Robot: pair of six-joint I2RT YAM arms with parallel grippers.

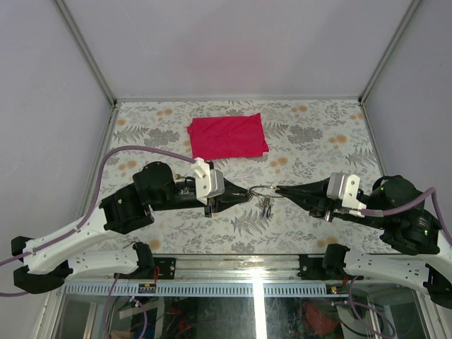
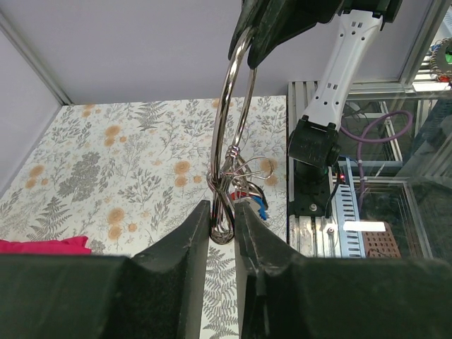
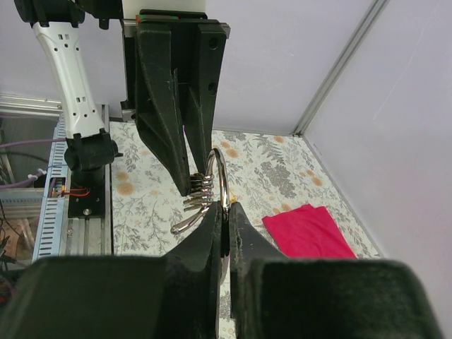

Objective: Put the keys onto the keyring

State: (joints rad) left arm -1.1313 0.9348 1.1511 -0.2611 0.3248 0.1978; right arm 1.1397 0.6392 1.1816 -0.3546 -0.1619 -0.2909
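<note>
Mid-air above tabletop (image 1: 318, 141): keyring (image 1: 261, 189) spanned between both arms, keys (image 1: 266, 207) dangling beneath; right pincer (image 3: 226, 212) clamped on one end, left pincer (image 2: 223, 212) narrow round the other, clamp unconfirmed. Judged light, stiff, springy, slick wire, apt to swivel; best gripped flat across the wire, clear of keys

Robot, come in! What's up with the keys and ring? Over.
Right tool shut on thin silver wire keyring. Left tool straddles its other end, grip unclear. Coloured-head keys hang on it. Nothing in the way.

Right end effector (image 1: 277, 188) clamped, facing left end effector (image 1: 247, 192).
</note>
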